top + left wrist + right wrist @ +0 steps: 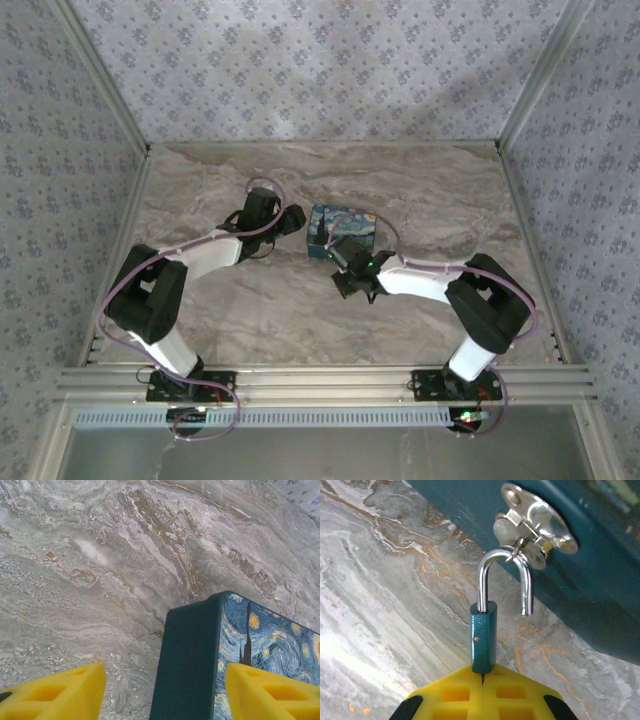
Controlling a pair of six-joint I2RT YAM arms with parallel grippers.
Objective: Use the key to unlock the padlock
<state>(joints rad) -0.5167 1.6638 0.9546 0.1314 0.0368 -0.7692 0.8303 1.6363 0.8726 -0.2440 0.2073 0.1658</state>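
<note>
Protruding from clenched right hand (482, 679): padlock (483, 636)

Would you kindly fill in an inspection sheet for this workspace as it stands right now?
Surface: marble-patterned table, with the box standing near its middle.
Job's things: the padlock hangs by its shackle through the hasp of the painted box. One shackle leg is out of the body, so it is unlocked.
Clutter: nothing seen.
Grippers: the left tool is open, with one finger over the box top and the other over the table. The right tool is shut at the padlock's lower end, and what it pinches is hidden.
Cables: purple cables loop along both arms.
Surroundings: floral-patterned walls; aluminium rail at the near edge.
</note>
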